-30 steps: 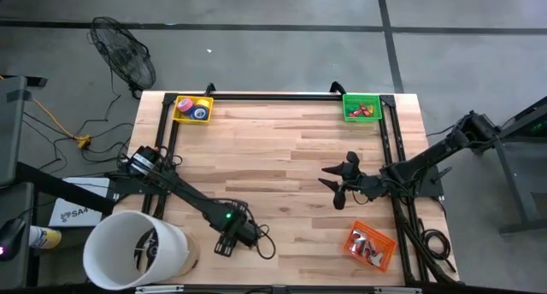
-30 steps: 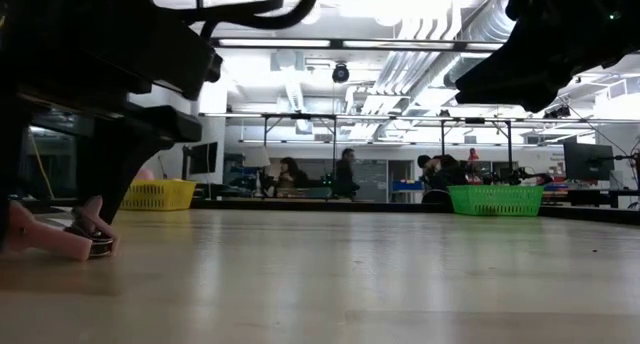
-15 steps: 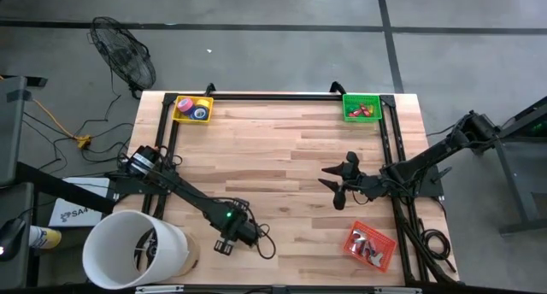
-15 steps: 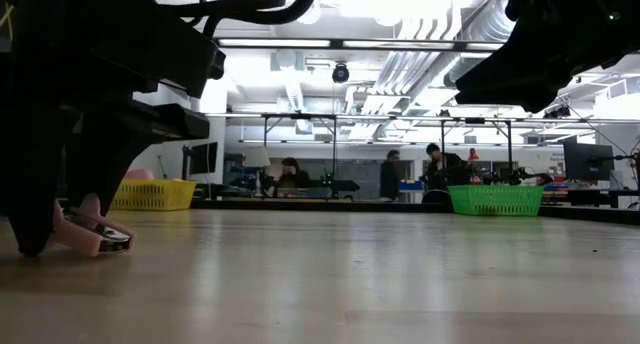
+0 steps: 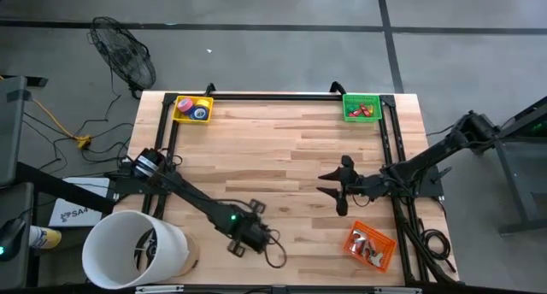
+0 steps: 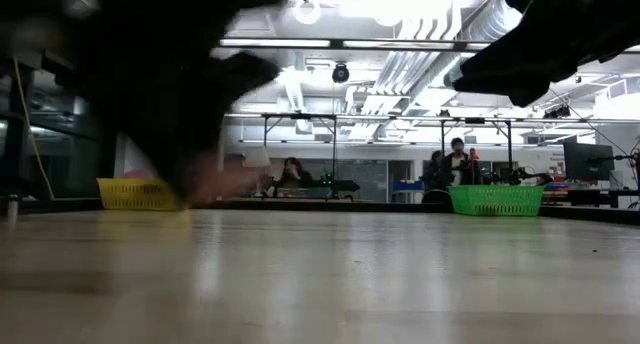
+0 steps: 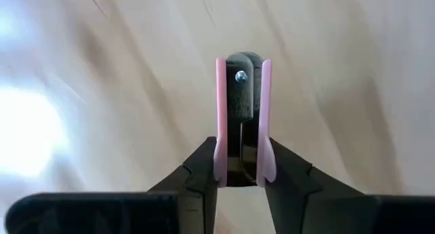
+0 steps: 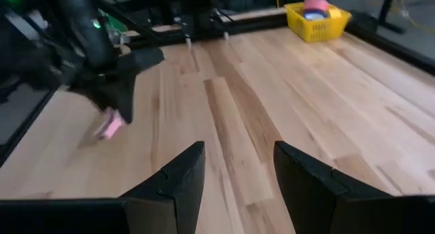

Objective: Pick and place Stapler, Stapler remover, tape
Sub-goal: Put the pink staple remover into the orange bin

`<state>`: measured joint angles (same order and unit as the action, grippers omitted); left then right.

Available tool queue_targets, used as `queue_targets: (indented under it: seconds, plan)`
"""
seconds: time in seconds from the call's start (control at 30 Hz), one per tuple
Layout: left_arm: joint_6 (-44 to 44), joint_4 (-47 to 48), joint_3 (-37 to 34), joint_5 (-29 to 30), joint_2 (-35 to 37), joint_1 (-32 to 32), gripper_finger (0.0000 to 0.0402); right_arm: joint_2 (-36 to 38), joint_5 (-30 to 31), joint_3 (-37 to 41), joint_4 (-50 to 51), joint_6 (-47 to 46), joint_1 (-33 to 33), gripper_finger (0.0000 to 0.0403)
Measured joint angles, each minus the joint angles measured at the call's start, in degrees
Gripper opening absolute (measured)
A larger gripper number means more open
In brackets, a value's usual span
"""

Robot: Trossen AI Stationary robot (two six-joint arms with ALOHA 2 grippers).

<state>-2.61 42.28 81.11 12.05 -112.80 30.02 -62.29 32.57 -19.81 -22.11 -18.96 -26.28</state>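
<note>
Left gripper (image 7: 239,173) was clamped on the pink staple remover (image 7: 239,118), lifted; right gripper (image 8: 238,169) idle, jaws apart. Next: carry to its bin.

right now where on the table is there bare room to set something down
Free: the wide wood stretch between the yellow bin and green bin, down to mid-table. Crowded: the near edge, where the left gripper holds a pink staple remover, and around the right gripper and orange bin.
</note>
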Motion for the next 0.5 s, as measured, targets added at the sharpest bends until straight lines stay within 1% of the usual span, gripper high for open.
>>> queue_targets:
  seconds: [0.07, 0.13, 0.33, 0.4, 0.5]
  plan:
    - [3.2, -1.37, 2.71, 3.38, 0.2, -0.12, 0.0086, -1.4, 0.02, 0.0, -2.84, 2.96, -0.74, 0.0167]
    - [5.63, -0.72, 4.68, 7.34, 0.27, -0.31, 0.0086, -3.3, -0.03, 0.0, -6.99, 6.78, -1.53, 0.0167]
    - [12.82, -3.67, 8.02, 19.69, 0.29, -0.99, 0.0086, -10.84, 2.23, 0.0, -20.7, 23.94, -4.94, 0.0167]
    - [15.78, -5.92, 8.87, 21.96, 0.33, -1.3, 0.0087, -13.39, 2.82, -0.02, -25.36, 29.37, -6.1, 0.0167]
    - [19.39, -9.81, 9.25, 22.56, 0.36, -2.01, 0.0087, -17.25, 2.86, -0.09, -31.9, 37.47, -7.23, 0.0167]
